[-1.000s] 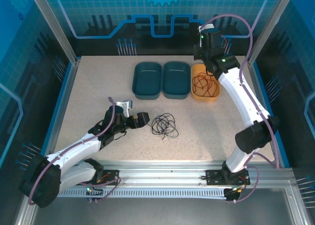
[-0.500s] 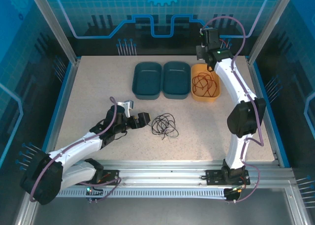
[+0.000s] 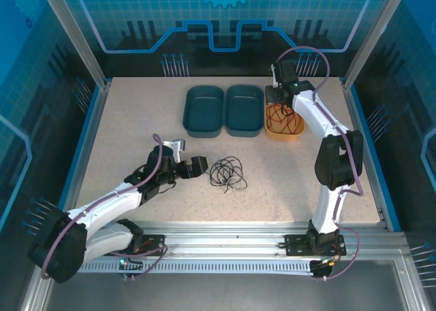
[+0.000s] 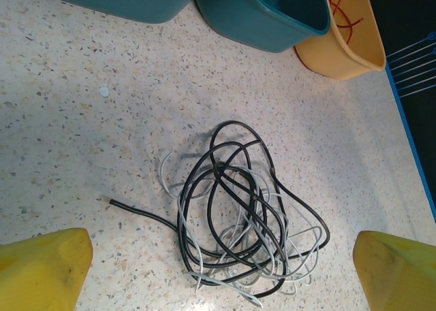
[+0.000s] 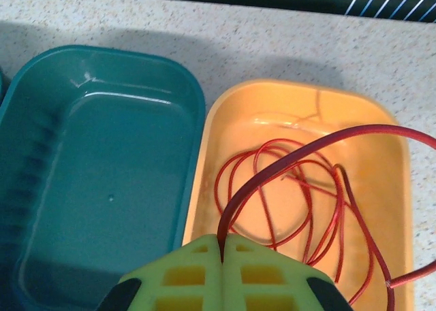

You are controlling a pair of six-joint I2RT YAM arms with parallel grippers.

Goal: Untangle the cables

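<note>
A black cable [image 4: 230, 126] and a white cable [image 4: 163, 169] lie tangled in one loose bundle [image 3: 228, 173] on the speckled table. My left gripper [image 3: 191, 156] sits just left of the bundle; in the left wrist view it [image 4: 221, 284] is open, its yellow fingertips [image 4: 41, 263] standing wide either side of the near loops without touching them. The red cable [image 5: 286, 182] lies coiled in the orange bin [image 3: 294, 135]. My right gripper [image 5: 223, 246] hovers over that bin's far-left edge, shut on one strand of the red cable [image 3: 283, 117], which arcs up out of the jaws.
Two empty teal bins [image 3: 203, 110] [image 3: 244, 109] stand side by side left of the orange bin [image 5: 300, 93], the nearer teal bin [image 5: 102, 175] just beside my right gripper. Blue walls and metal posts enclose the table; a rail runs along the near edge.
The right arm has folded back and its gripper has moved left and lower over the orange bin, still shut on the red cable. The left arm and the bundle have not moved.
</note>
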